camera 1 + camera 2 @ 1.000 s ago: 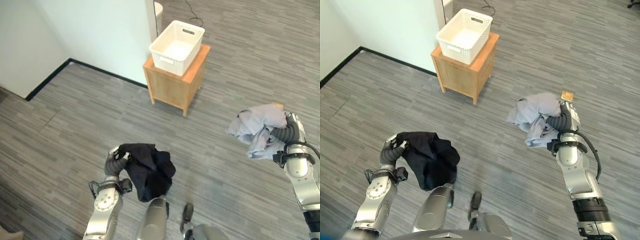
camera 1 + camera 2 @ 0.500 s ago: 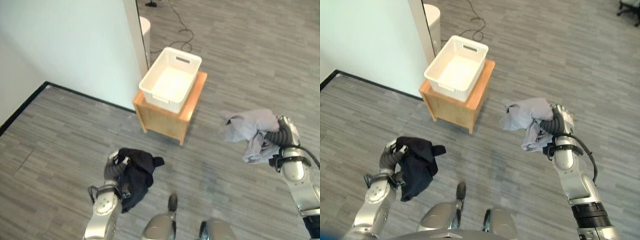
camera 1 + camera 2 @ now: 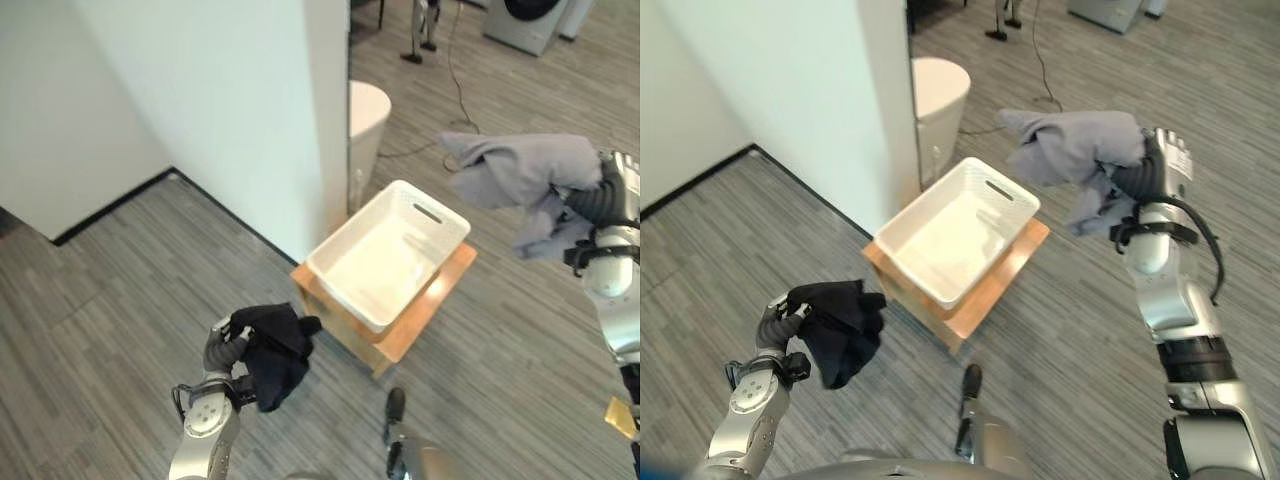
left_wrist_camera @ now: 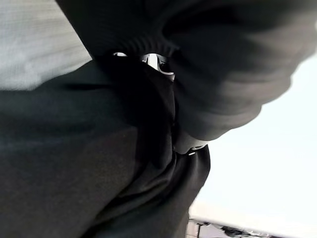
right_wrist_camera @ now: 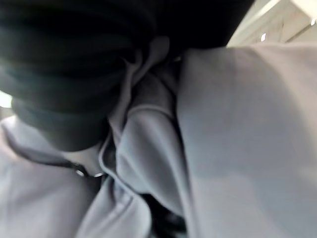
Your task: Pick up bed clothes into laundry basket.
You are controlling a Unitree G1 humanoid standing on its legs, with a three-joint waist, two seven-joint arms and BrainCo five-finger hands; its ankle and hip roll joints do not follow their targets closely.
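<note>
basket [image 3: 388, 257]: open top, unobstructed | wall corner [image 3: 335, 150], bin [image 3: 366, 120] beside
</note>
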